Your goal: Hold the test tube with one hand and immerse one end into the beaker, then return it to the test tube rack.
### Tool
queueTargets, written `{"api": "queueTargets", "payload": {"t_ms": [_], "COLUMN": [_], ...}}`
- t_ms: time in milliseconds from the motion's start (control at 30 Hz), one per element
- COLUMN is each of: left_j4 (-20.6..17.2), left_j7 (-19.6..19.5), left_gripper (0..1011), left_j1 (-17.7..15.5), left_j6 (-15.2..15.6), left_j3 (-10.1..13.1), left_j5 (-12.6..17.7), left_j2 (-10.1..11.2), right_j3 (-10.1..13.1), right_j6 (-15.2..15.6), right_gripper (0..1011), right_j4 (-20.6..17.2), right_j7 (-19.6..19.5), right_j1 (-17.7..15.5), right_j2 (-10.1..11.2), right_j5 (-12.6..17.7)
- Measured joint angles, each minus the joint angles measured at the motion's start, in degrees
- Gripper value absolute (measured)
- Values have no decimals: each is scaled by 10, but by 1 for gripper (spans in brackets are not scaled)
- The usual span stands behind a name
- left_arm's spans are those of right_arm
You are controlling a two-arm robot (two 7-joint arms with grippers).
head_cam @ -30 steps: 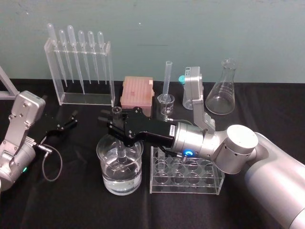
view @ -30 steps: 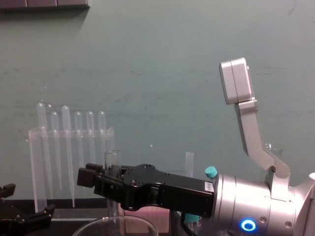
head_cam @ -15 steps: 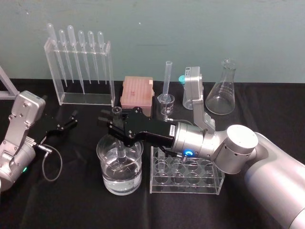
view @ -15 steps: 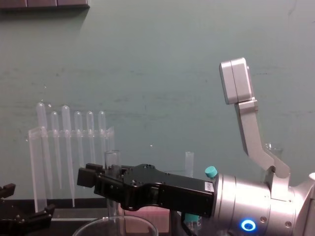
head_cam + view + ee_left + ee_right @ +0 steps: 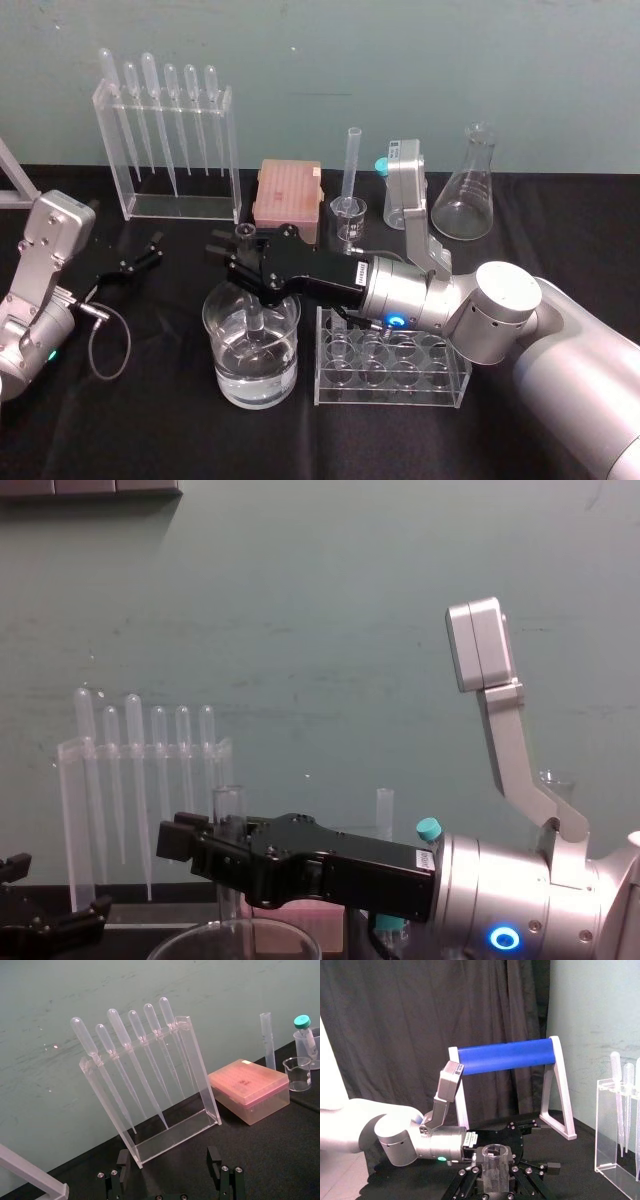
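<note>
Your right gripper (image 5: pixel 243 258) is closed on the long clear glass test tube (image 5: pixel 256 316), its black fingers pinching the tube just below the plain rim. The tube stands upright, its open top poking above the fingers in the chest view. Its rounded end reaches down inside the wide clear glass beaker (image 5: pixel 220 365), about at the surface of the water; how far it dips under, you cannot tell. The beaker sits on the black cloth just beside the clear acrylic test tube rack (image 5: pixel 390 392), which lies on its right, under your right forearm.

A small white label (image 5: pixel 355 272) sits on the black gripper body near the wrist, but its print is too small to read. A blue ring light (image 5: pixel 396 322) glows on the silver joint behind it.

Your left gripper (image 5: pixel 132 264) rests low over the cloth well to the left of the beaker, fingers spread wide and holding nothing. In its wrist view it faces the clear stand of plastic pipettes (image 5: pixel 150 1085) and the pink lidded tip box (image 5: pixel 250 1087).

Against half a second ago, nothing has visibly moved: same grip, same tube height, same left arm.
</note>
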Motion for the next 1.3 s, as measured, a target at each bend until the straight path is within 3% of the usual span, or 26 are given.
{"api": "queueTargets", "payload": {"t_ms": [1300], "left_j4": [0], "left_j7": [0], "left_gripper": [1000], "left_j1": [0], "left_j6": [0], "left_j3": [0], "left_j5": [0], "left_j2": [0], "right_j3": [0], "right_j6": [0], "right_gripper": [189], "right_j4": [0], "right_j7": [0], "right_j1": [0], "right_j2": [0], "right_j5": [0]}}
